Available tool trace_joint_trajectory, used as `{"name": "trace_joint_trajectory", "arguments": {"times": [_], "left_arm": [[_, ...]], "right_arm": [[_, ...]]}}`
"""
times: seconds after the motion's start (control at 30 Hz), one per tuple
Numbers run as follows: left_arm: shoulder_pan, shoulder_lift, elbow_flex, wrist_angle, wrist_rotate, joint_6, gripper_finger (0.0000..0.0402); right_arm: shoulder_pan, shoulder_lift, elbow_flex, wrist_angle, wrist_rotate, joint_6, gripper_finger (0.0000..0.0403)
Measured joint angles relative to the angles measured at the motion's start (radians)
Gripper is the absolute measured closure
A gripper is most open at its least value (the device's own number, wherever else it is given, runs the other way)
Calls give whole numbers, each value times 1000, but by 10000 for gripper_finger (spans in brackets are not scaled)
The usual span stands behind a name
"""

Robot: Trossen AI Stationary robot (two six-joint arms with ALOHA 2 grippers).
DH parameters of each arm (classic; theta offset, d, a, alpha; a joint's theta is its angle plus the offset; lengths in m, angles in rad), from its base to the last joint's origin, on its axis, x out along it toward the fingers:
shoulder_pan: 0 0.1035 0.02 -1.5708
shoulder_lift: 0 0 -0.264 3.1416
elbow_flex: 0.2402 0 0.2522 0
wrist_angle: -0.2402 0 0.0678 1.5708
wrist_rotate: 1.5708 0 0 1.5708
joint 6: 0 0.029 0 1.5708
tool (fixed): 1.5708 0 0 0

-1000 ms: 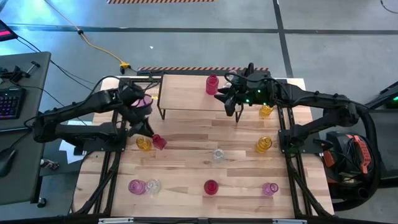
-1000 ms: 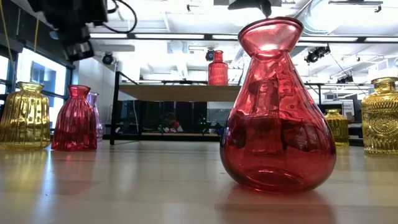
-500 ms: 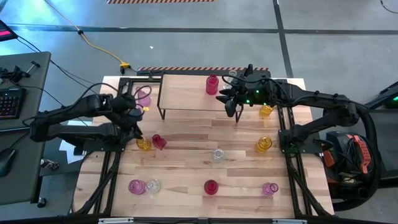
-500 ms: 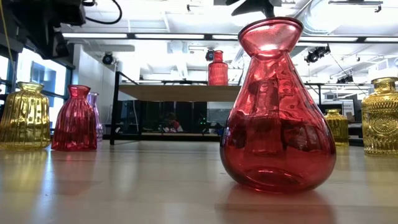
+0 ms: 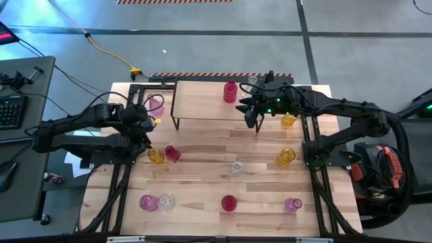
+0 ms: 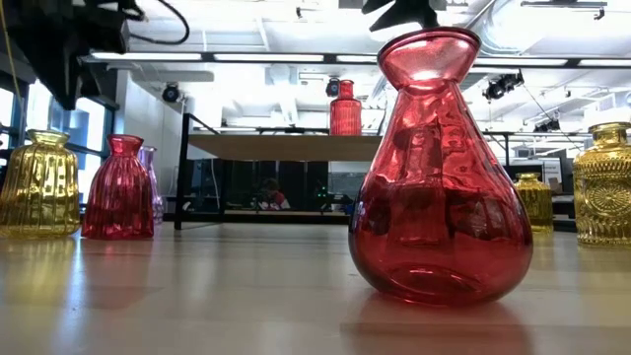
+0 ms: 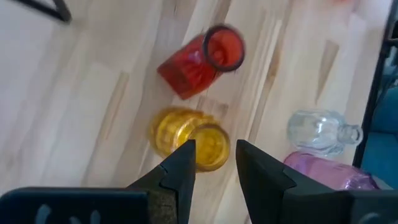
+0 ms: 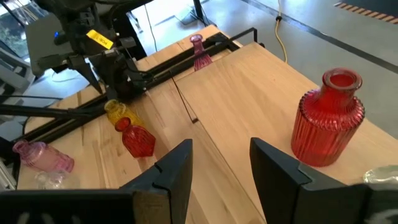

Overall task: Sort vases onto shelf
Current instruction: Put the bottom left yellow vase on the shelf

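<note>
The shelf (image 5: 206, 102) stands at the table's far middle with a red vase (image 5: 230, 91) and a clear vase (image 5: 252, 80) on its top. Other vases stand on the table on their bases: a pink one (image 5: 155, 104) left of the shelf, and a yellow one (image 5: 156, 156) beside a red one (image 5: 173, 154). My left gripper (image 7: 214, 155) hangs open above the yellow vase (image 7: 189, 140), pointing steeply down, with nothing between its fingers. My right gripper (image 8: 221, 158) hovers open over the shelf's right end, near the red vase (image 8: 328, 118).
More vases stand about the table: yellow ones (image 5: 289, 120) (image 5: 286, 156) at the right, a clear one (image 5: 236, 167) mid-table. Along the near edge are pink (image 5: 148, 202), clear (image 5: 166, 201), red (image 5: 229, 202) and pink (image 5: 293, 204) vases. Black frame rails run along both sides.
My left gripper has drawn away from the pink vase beside the shelf, toward the table's left edge and down, and has tipped to point steeply down over the yellow vase. The pink vase stays standing where it was.
</note>
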Motion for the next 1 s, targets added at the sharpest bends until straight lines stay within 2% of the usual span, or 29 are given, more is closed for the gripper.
{"name": "trace_joint_trajectory", "arguments": {"times": [0.73, 1.0], "left_arm": [[0, 5, -162, 76, -1, -26, 294], [0, 15, -166, 90, -47, -67, 300]], "right_arm": [[-1, 0, 0, -1, 0, -27, 263], [-1, 0, 0, -1, 0, -27, 263]]}}
